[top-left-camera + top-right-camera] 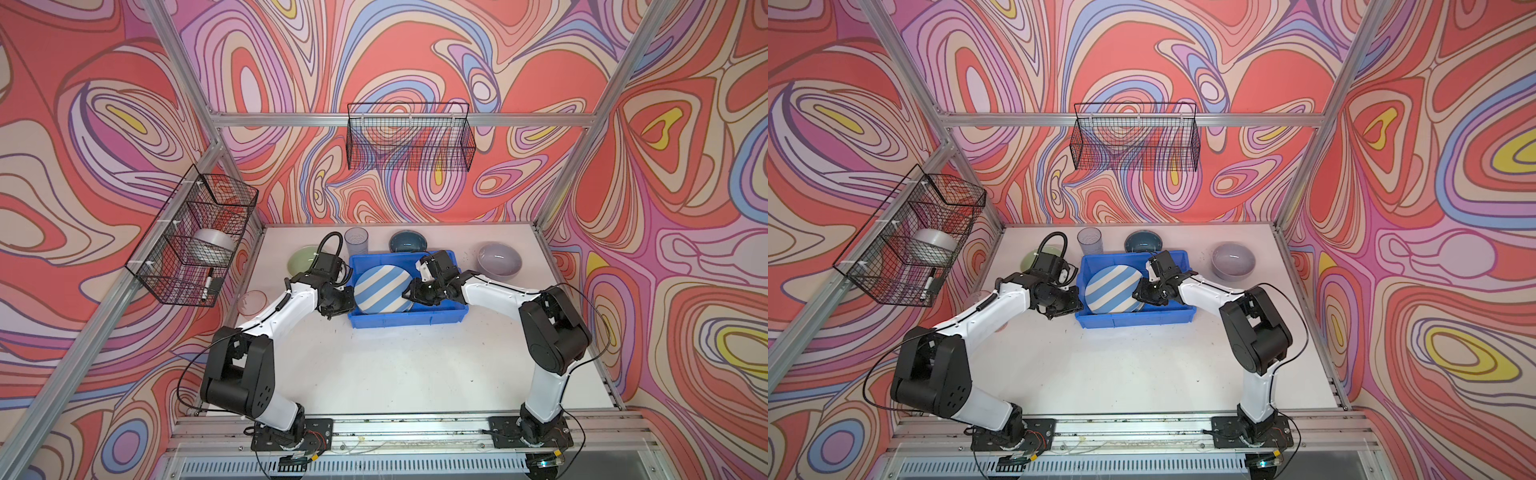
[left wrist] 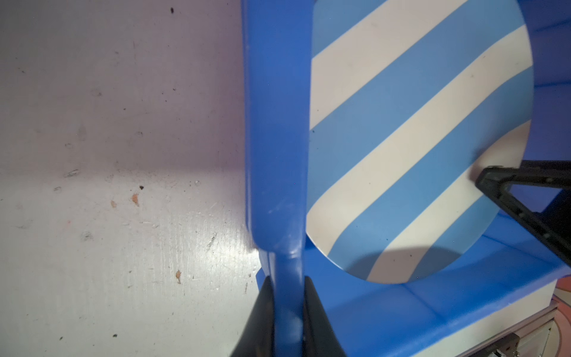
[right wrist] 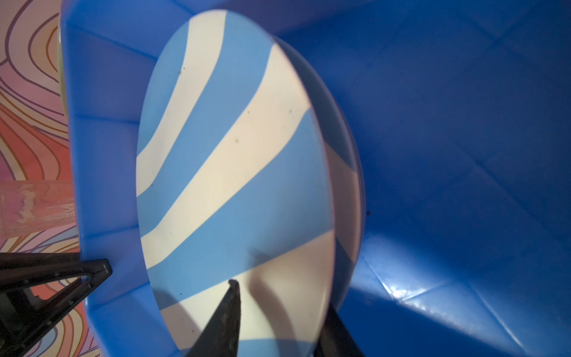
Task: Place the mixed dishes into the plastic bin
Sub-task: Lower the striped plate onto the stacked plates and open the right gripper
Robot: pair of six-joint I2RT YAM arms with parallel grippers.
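Note:
The blue plastic bin (image 1: 407, 321) (image 1: 1133, 321) sits mid-table. A blue-white striped plate (image 1: 382, 291) (image 1: 1113, 291) (image 2: 417, 123) (image 3: 231, 154) lies tilted inside it, toward its left end. My left gripper (image 1: 350, 300) (image 1: 1079, 301) (image 2: 287, 284) is shut on the bin's left rim. My right gripper (image 1: 407, 293) (image 1: 1137, 293) (image 3: 281, 296) is open, its jaws straddling the plate's right edge with a gap above the plate's face. On the table around the bin stand a pale green bowl (image 1: 303, 259), a clear bluish tumbler (image 1: 357, 241), a dark blue bowl (image 1: 407, 242), a lavender bowl (image 1: 498, 259) and a pink tumbler (image 1: 252, 301).
A black wire basket (image 1: 409, 137) hangs on the back wall. Another wire basket (image 1: 191, 237) on the left wall holds a white bowl. Aluminium frame posts stand at the table's corners. The bin's right half (image 3: 463, 154) shows bare floor.

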